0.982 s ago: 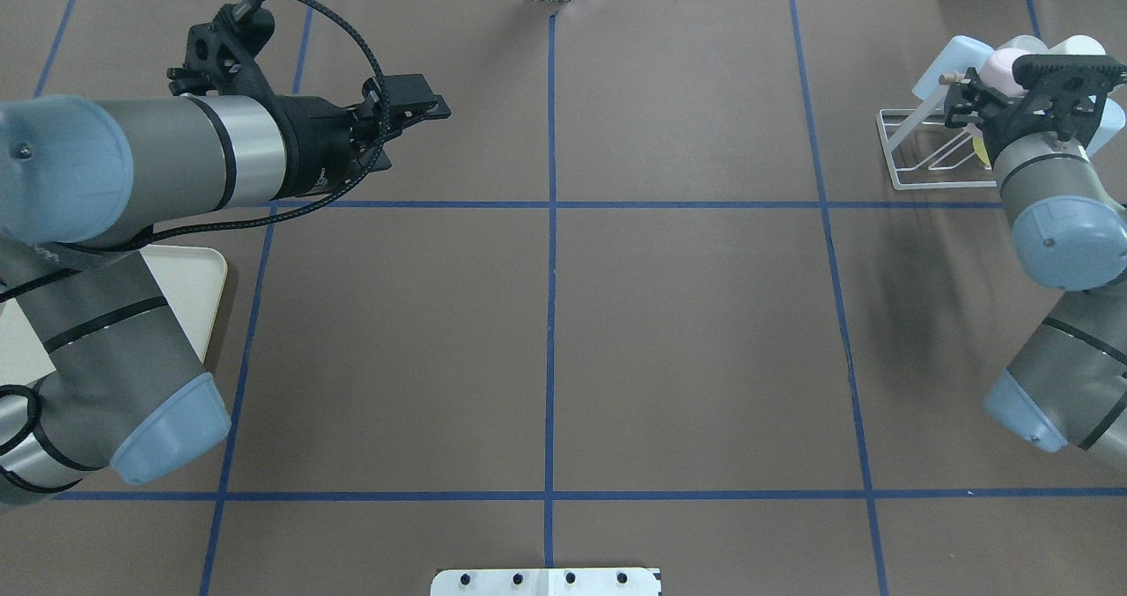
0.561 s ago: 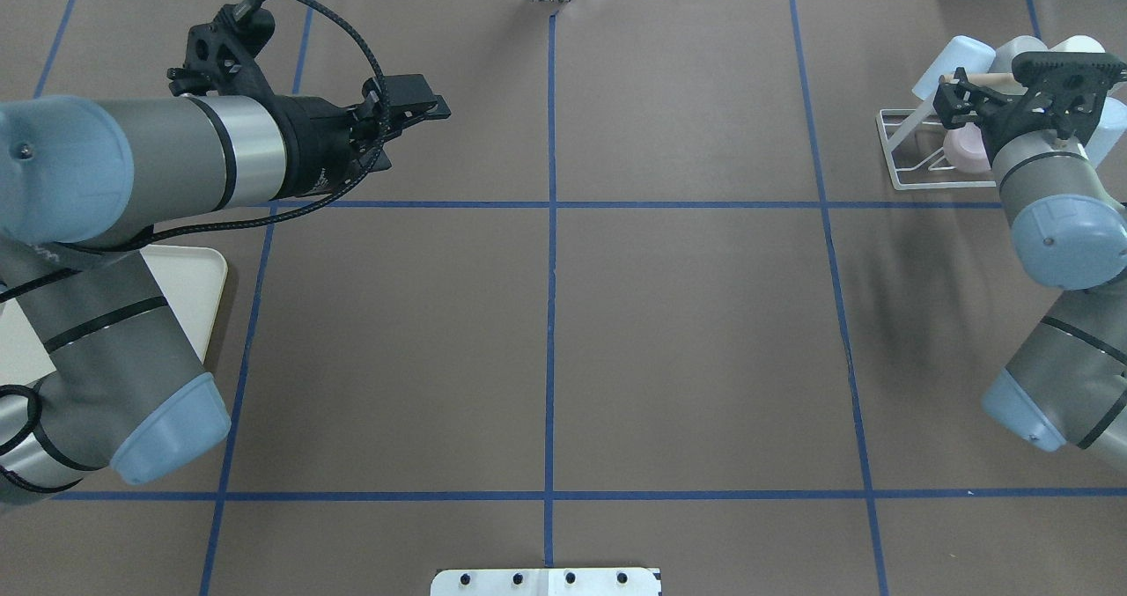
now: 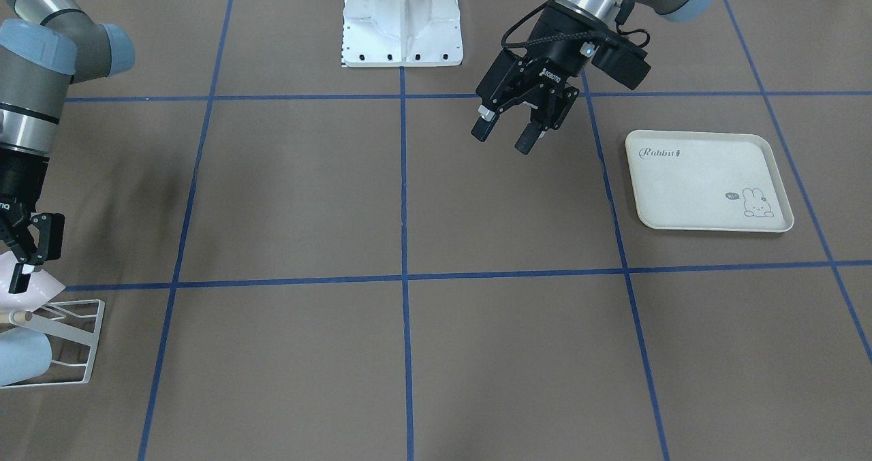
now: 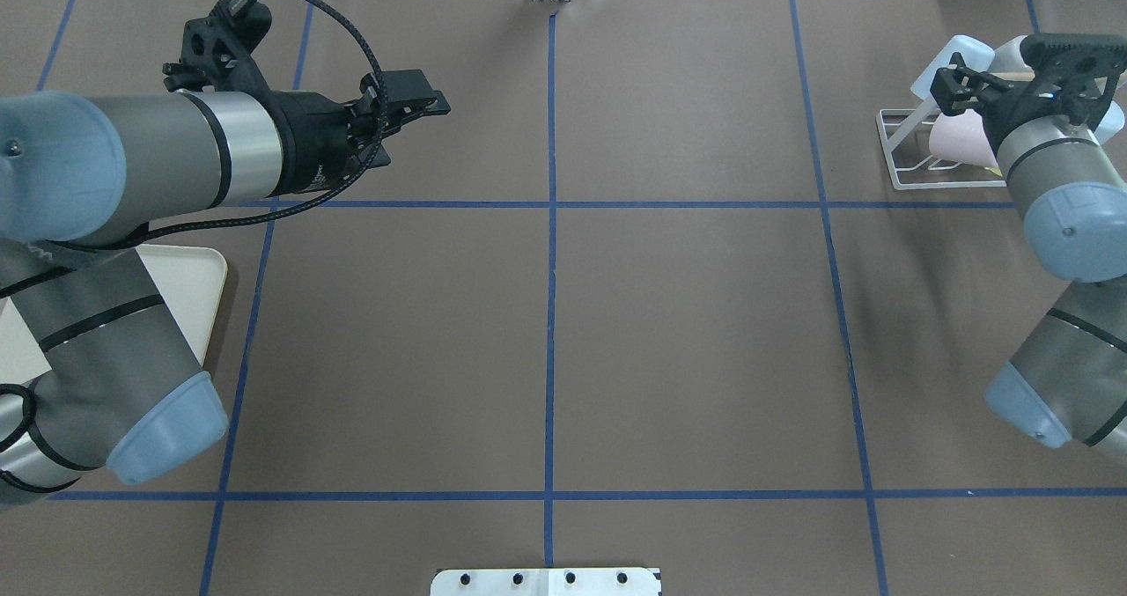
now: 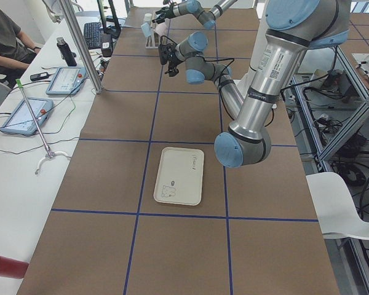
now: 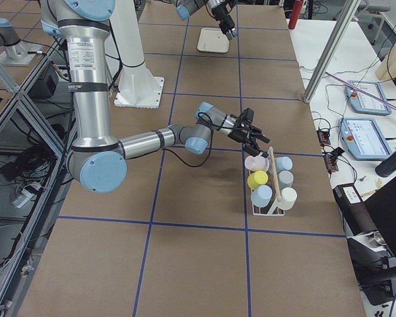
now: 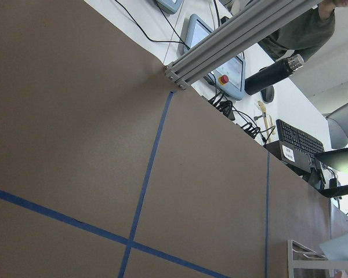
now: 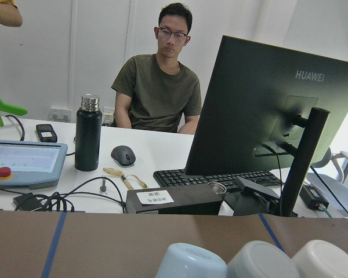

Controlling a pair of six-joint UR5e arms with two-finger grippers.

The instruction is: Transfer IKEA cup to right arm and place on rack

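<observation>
1. The pink cup (image 4: 955, 138) sits on the white rack (image 4: 933, 187). The rack is at the far right of the brown table (image 4: 687, 332), as the robot sees it
2. From the right side, the pink cup is the end one in a row of three. The yellow cup (image 6: 257, 179) comes next, then the blue cup (image 6: 261, 195). This row is on the robot's side of the wooden stick (image 6: 272, 173)
3. Three more cups lean on the far side of the stick: a pale blue cup (image 6: 283, 163), a grey cup (image 6: 285, 177) and a white cup (image 6: 287, 197)
4. The right gripper (image 3: 34, 267) is close above the pink cup. Its two fingers are spread apart and it holds nothing
5. The right arm (image 4: 1057, 182) reaches out over the near side of the rack and hides part of it from above
6. The left gripper (image 3: 503, 139) hangs in the air over the left half of the table, well apart from the rack. Its fingers are spread apart too, and nothing is between them
7. A cream tray (image 3: 708, 178) with a little rabbit drawn on it lies flat on the left side of the table, near the robot. Nothing is on it
8. The right wrist camera looks over three round cup bottoms toward a man (image 8: 162, 87) sitting at a desk beside a black bottle (image 8: 88, 136)
</observation>
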